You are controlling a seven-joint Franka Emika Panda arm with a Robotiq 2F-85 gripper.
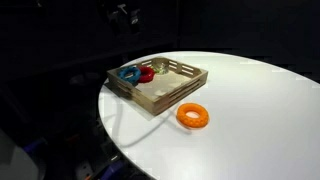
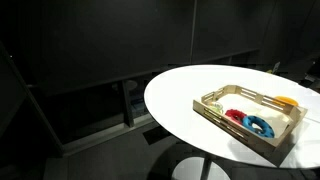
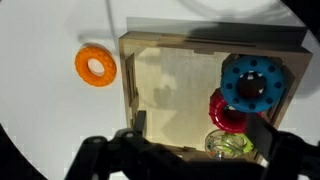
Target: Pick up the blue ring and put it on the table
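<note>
Wrist view looked straight down on the blue ring (image 3: pixel 253 87). It lay propped in one corner of the wooden tray (image 3: pixel 175 92), close against the tray wall and partly on top of the smaller red ring (image 3: pixel 228 112) beside it. From where I stood it seemed a hard, light plastic doughnut, smooth and probably a little slippery, and stiff enough not to give under a squeeze. I judged the best hold to be across one side of its band, with one finger down through the hole and the other outside. The side away from the wall and the red ring looked the safest place for that.

The fingers (image 3: pixel 272 150) were spread wide with nothing between them, held high over the tray. The ring sat just ahead of one of them, off to the side of the gap rather than centred in it. An orange ring (image 3: pixel 96 65) lay apart on the white counter (image 3: pixel 40 110), outside the tray.
</note>
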